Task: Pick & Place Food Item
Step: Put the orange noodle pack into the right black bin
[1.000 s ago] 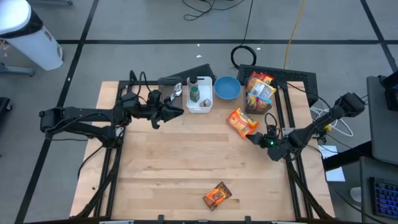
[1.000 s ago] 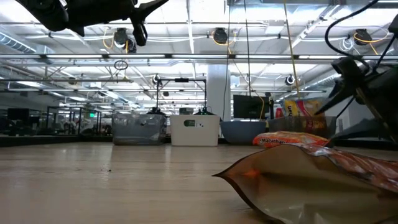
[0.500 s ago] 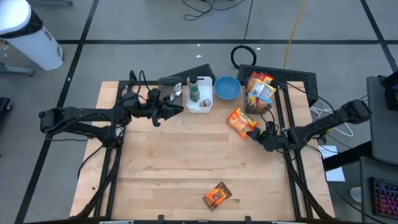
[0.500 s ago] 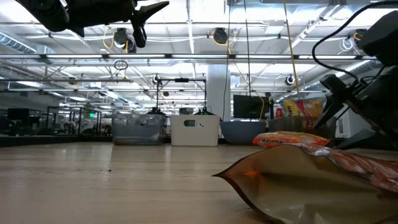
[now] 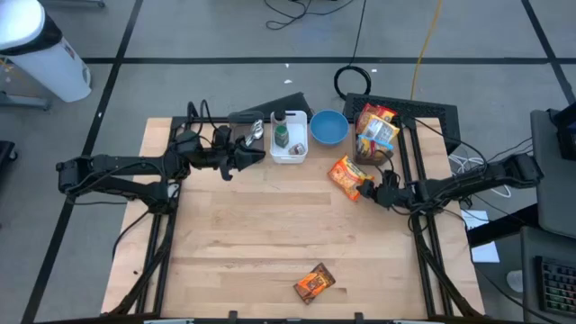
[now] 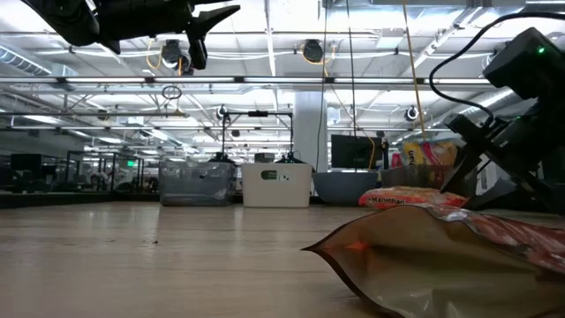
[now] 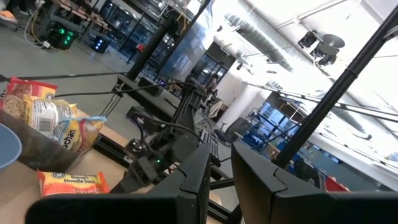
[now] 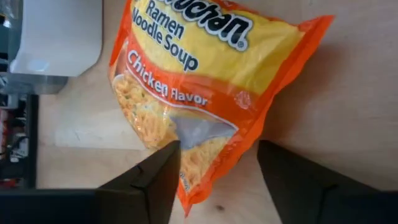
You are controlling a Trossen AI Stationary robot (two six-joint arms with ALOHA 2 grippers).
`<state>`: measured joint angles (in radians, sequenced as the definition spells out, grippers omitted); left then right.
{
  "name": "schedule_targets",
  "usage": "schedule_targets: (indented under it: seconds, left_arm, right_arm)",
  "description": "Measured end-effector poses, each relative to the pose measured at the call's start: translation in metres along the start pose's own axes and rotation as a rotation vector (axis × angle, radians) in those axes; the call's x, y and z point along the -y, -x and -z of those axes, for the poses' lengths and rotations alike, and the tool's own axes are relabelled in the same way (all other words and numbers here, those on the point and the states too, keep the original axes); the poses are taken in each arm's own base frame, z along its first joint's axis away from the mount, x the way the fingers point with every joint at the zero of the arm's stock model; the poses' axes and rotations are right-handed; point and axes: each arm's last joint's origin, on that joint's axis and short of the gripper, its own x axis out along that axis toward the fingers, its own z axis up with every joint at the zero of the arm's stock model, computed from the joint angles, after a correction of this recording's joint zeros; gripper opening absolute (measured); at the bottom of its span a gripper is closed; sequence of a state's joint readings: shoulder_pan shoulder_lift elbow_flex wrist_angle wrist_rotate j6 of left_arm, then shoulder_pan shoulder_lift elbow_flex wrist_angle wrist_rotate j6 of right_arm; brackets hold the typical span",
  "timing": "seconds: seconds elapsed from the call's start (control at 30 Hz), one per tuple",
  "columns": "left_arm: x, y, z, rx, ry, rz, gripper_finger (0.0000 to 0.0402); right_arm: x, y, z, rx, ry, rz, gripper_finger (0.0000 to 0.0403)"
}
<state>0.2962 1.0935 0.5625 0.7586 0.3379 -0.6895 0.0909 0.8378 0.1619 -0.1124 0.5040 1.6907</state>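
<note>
An orange and yellow chicken ramen pack (image 5: 349, 175) lies flat on the table right of centre; it also shows in the right wrist view (image 8: 199, 81) and the low view (image 6: 402, 200). My right gripper (image 5: 373, 188) is open and low at the pack's right end. Its two fingers (image 8: 155, 183) stand on either side of the pack's near corner (image 8: 202, 186), and I cannot tell whether they touch it. My left gripper (image 5: 256, 155) hangs above the table at the far left, beside a white bin (image 5: 288, 148). It is empty, with a narrow gap between its fingers (image 7: 221, 186).
A white bin with a green bottle (image 5: 282, 135), a blue bowl (image 5: 329, 127) and a dark basket of ramen packs (image 5: 374, 128) line the far edge. A brown snack pouch (image 5: 314, 283) lies by the near edge and fills the low view's foreground (image 6: 441, 256).
My right gripper has gone toward the table's far edge and a little left, up to the ramen pack's right end, its arm stretching out lower. The pack has stayed in place.
</note>
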Motion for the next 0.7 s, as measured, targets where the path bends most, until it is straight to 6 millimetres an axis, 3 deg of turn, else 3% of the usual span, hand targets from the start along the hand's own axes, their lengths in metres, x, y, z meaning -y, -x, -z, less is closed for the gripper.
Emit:
schedule_targets:
  seconds: [0.43,0.7]
  left_arm:
    - [0.000,0.000,0.000,-0.005,-0.011,-0.004,0.0072]
    - [0.000,0.000,0.000,-0.005,-0.005,-0.004,0.0072]
  right_arm:
    - [-0.007,-0.004,-0.008,0.040,0.046,-0.044,0.0014]
    - [-0.024,-0.002,-0.008,0.018,0.095,-0.196,0.0001]
